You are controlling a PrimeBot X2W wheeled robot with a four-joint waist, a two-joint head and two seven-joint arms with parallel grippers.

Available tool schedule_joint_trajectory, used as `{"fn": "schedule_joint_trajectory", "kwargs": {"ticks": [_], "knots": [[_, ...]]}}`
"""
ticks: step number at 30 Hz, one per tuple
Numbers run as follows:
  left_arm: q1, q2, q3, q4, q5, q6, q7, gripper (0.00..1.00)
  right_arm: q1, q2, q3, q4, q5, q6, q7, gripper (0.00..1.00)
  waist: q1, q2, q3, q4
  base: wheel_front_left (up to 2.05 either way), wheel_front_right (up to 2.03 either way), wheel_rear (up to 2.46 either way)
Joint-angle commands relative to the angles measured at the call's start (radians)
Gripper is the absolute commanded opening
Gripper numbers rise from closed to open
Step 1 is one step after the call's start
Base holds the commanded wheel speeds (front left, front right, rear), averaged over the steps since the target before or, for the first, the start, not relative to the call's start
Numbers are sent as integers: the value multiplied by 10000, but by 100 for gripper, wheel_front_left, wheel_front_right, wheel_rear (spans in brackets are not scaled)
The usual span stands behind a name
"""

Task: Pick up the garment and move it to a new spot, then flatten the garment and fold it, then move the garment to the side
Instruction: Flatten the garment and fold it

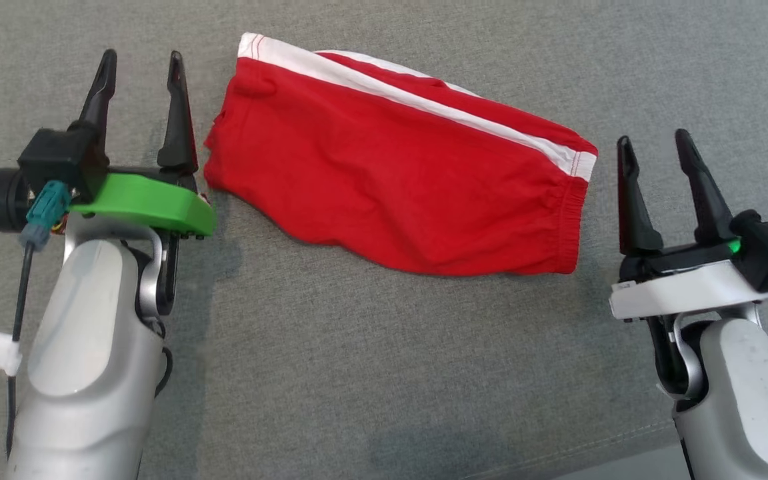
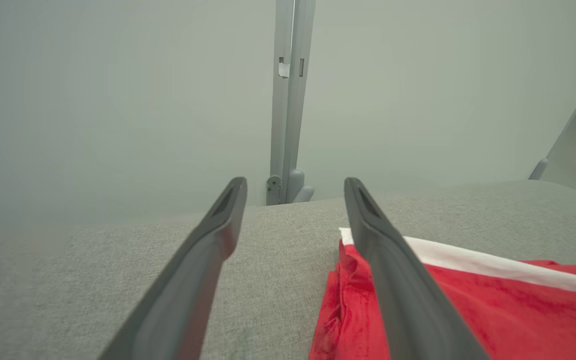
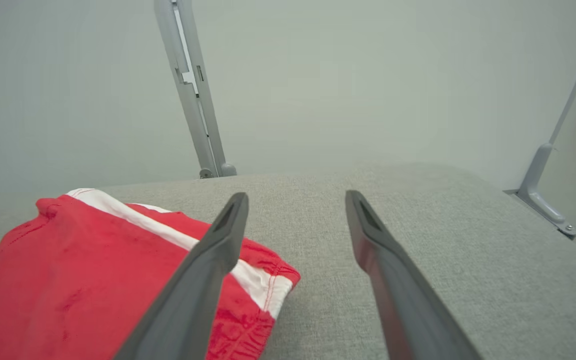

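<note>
The garment [image 1: 391, 167] is a pair of red shorts with white side stripes, lying folded and fairly flat on the grey fabric surface [image 1: 357, 373]. My left gripper [image 1: 142, 63] stands open just left of the garment's left edge, with nothing between its fingers. My right gripper [image 1: 653, 143] is open too, just right of the elastic waistband end. In the left wrist view the garment [image 2: 493, 310] lies under and right of the right finger [image 2: 393, 280]. In the right wrist view the garment [image 3: 78, 270] lies at the left, partly behind the left finger [image 3: 203, 280].
A pale wall [image 2: 118, 100] with grey metal frame posts [image 2: 288, 100] rises behind the surface's far edge. Another post foot [image 3: 543, 195] stands off the right side. The surface's front edge [image 1: 591, 460] shows at the lower right of the head view.
</note>
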Motion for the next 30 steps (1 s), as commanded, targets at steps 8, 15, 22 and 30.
{"fn": "schedule_joint_trajectory", "kwargs": {"ticks": [8,15,22,30], "knots": [[2361,-60,422,-2172,767,465,-50,100,1068,286,-819,-704,-967,-3,-49,100,-1,0,-748,517,0,0,0],[3047,-87,307,-2311,922,431,-52,100,1434,392,-990,-578,-1014,-3,-50,100,-1,0,-843,594,0,0,0],[2781,-46,142,-2002,1002,309,-53,100,1448,463,-966,-521,-888,-3,-50,100,-1,0,-832,567,0,0,0],[1682,-31,-249,-1690,1090,-99,203,100,1368,487,-894,-507,-837,-3,-51,100,-1,0,-679,558,0,0,0]]}}
